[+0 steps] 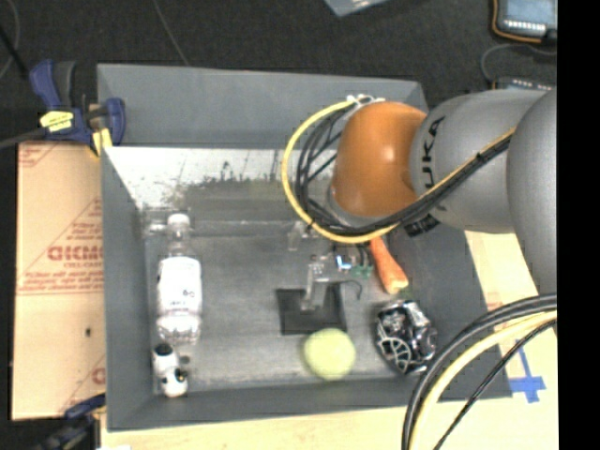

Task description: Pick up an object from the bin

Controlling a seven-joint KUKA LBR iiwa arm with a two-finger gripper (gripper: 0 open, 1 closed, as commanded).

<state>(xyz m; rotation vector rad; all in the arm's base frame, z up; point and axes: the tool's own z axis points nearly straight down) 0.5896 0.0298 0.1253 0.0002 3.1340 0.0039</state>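
My gripper [321,279] hangs low in the middle of the bin, under the arm's orange cover. Directly below it lies a flat black square piece [306,317] on the bin floor; whether the two touch I cannot tell. A yellow-green ball [329,354] rests just in front of the black piece, near the front wall. An orange carrot-shaped thing [389,264] lies right of the gripper, partly hidden by the arm. A black and white wire-mesh ball [404,337] sits at the front right.
A clear plastic bottle [179,293] with a white label lies along the left side. A small white figure [169,371] stands in the front left corner. The arm and its cables cover the bin's back right.
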